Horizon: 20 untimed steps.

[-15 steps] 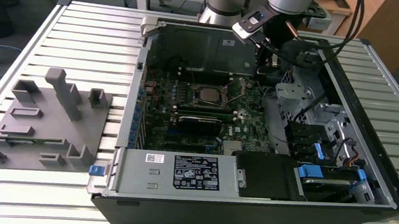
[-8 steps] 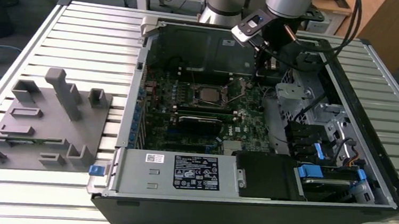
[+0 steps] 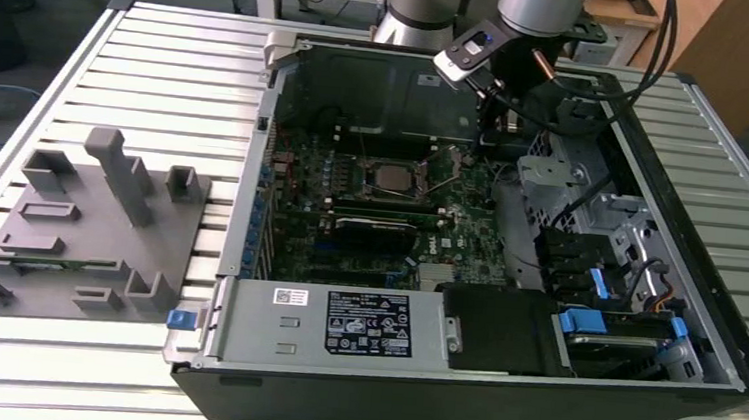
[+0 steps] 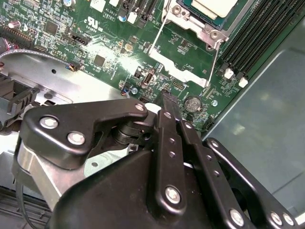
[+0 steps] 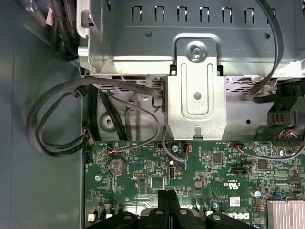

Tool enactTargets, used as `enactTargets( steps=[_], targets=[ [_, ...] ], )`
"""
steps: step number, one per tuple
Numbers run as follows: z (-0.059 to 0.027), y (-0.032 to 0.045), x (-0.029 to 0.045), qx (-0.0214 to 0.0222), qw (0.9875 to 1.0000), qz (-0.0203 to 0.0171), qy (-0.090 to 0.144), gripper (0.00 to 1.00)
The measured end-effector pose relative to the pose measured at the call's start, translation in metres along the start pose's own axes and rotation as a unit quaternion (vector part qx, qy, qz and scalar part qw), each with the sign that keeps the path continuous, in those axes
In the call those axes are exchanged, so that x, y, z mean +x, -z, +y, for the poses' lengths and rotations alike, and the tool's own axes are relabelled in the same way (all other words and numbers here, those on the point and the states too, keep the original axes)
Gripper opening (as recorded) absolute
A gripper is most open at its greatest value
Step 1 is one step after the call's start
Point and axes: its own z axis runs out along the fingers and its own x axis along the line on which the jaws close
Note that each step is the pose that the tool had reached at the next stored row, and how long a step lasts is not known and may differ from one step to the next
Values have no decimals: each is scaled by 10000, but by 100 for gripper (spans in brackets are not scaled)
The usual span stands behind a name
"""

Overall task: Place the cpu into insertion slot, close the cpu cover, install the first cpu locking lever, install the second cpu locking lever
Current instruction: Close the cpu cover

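The claw [image 4: 167, 98] hung low over the green motherboard [image 5: 200, 162], fingers pressed together and holding nothing, toward the far side of the open case [image 3: 466, 413]. From it the cpu [image 3: 391, 176] lay toward the exterior view's left and nearer. The chip sat in the insertion slot [image 3: 361, 174], with the cpu cover [image 4: 198, 25] standing open. Whether the thin wire levers [image 4: 158, 33] were latched could not be told.

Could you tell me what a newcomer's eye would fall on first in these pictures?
First comes the open computer case on the slatted table, its green motherboard laid bare. Over the board, near the case's far wall in the exterior view, hangs the black gripper, shut and empty. The cpu sits framed in silver mid-board.
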Motion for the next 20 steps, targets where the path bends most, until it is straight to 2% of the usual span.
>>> enactTargets(
  steps=[5,16,20],
  targets=[
    [-1,-32,2,0,10000,0,0,11],
    [-4,-167,7,0,10000,-10,0,11],
    [-4,-176,7,0,10000,-21,1,11]
  ],
)
